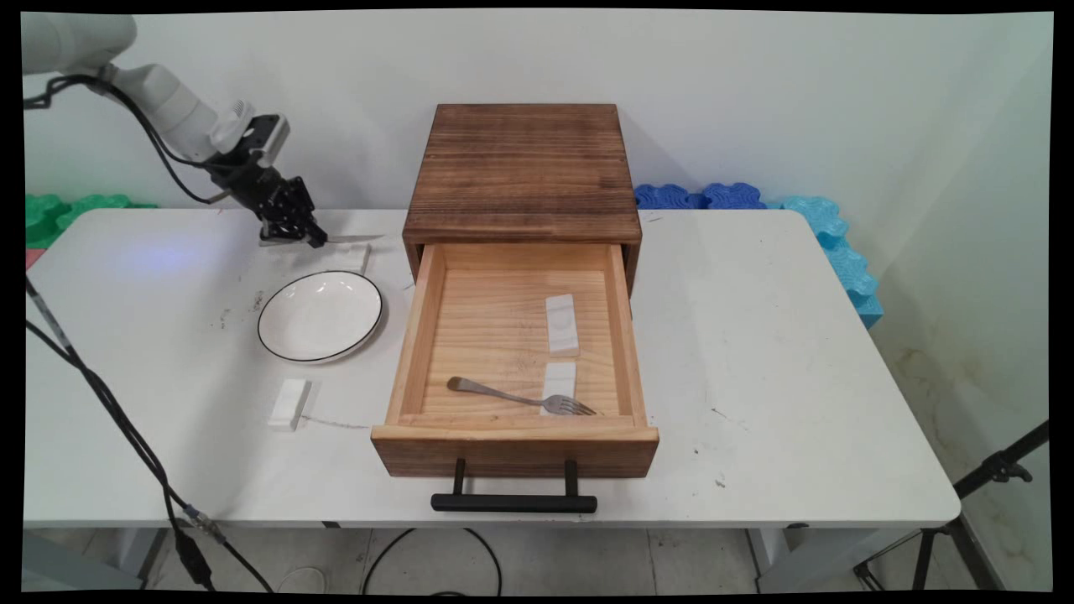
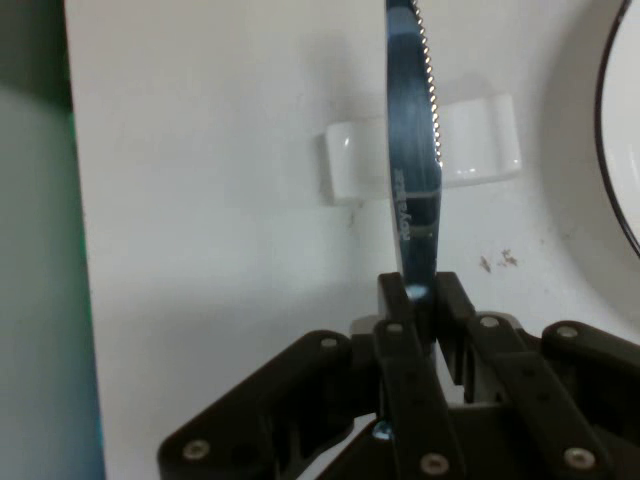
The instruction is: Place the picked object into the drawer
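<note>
Hand view shows the gripper (image 2: pixel 418 300) clamped on a serrated knife (image 2: pixel 412 150), the two fingers (image 2: pixel 398 340) pressed together on the handle end. The blade runs straight out from the fingertips toward 12 o'clock, its toothed edge facing 3 o'clock. Beneath the blade lies a small white rest (image 2: pixel 425 160), crosswise to it; whether the blade touches it cannot be told. A curve of the white plate (image 2: pixel 620 170) shows at 3 o'clock.

In the main view the gripper (image 1: pixel 294 228) hangs low over the white table (image 1: pixel 755 335) at the far left, the knife (image 1: pixel 348 239) pointing toward 3 o'clock above the rest (image 1: pixel 357 254). The plate (image 1: pixel 320 316) sits just at 6 o'clock of it. The open wooden drawer (image 1: pixel 513 361) lies at 4 o'clock, holding a fork (image 1: pixel 520 396) and two more white rests.
</note>
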`<state>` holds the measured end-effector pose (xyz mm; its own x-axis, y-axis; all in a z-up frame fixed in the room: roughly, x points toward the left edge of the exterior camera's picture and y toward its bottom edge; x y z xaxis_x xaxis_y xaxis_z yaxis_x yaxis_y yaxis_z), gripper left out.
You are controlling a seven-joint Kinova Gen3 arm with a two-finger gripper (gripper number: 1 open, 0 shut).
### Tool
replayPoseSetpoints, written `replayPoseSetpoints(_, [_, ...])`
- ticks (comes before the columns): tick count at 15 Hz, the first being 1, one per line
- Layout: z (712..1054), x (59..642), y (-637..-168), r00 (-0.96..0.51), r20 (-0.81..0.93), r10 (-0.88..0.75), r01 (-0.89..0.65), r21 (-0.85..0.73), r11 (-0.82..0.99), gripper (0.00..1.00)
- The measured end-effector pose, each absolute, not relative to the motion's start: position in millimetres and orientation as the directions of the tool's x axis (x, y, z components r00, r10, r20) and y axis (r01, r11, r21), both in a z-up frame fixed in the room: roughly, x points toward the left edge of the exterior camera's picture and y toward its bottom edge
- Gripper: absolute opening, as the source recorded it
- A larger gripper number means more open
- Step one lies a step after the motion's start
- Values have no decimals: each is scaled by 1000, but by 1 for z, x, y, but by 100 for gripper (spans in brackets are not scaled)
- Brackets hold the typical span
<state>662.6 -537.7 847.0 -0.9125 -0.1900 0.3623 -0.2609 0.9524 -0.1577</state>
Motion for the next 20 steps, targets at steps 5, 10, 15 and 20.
replayPoseSetpoints(5, [866, 668, -527, -918, 359, -169, -241, -167, 956, 0])
replayPoseSetpoints(10, [891, 675, -511, -923, 359, -142, -216, -173, 961, 0])
replayPoseSetpoints(15, [919, 679, -490, -924, 364, -117, -191, -175, 966, 0])
replayPoseSetpoints(20, [947, 680, -469, -922, 373, -101, -177, -175, 969, 0])
